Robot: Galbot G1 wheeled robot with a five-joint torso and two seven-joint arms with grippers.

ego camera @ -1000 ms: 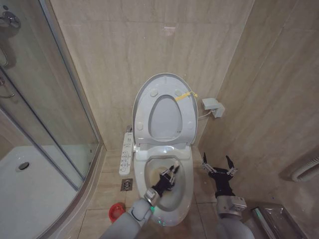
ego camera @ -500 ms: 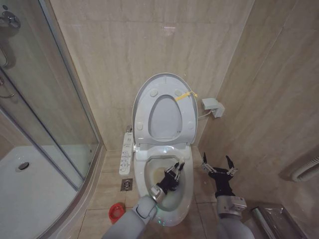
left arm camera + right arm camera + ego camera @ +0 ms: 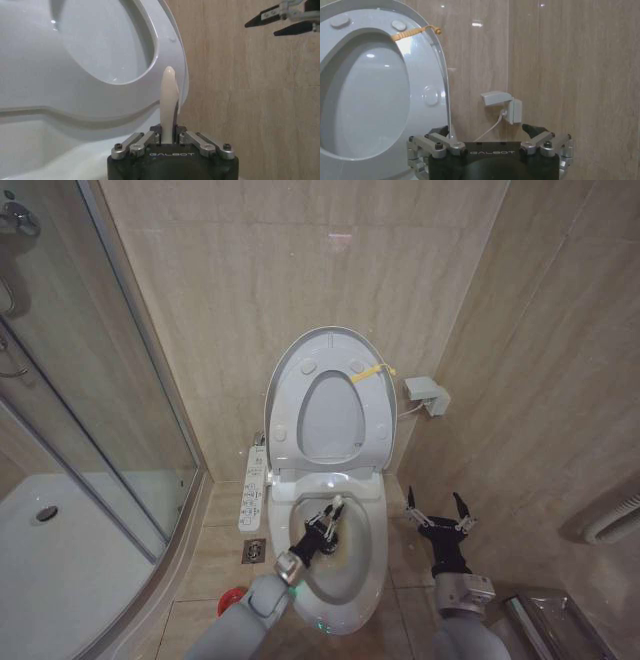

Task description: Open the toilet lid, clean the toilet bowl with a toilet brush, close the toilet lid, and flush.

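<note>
The toilet lid stands raised against the back wall, its yellow strap at the right edge and the seat ring up in front of it. Below lies the open toilet bowl. My left gripper hangs over the bowl's back left part, shut on the toilet brush's white handle, whose tip sticks up. The bristle head is hidden below the gripper. The red brush holder sits on the floor left of the bowl. My right gripper hangs open beside the bowl's right side.
A white button-panel strip runs along the bowl's left side, with a floor drain below it. A glass shower enclosure and tray fill the left. A wall box and a metal bin are on the right.
My left gripper, with the brush, shifted a little from the bowl's middle to its back left. The right arm has not moved.
</note>
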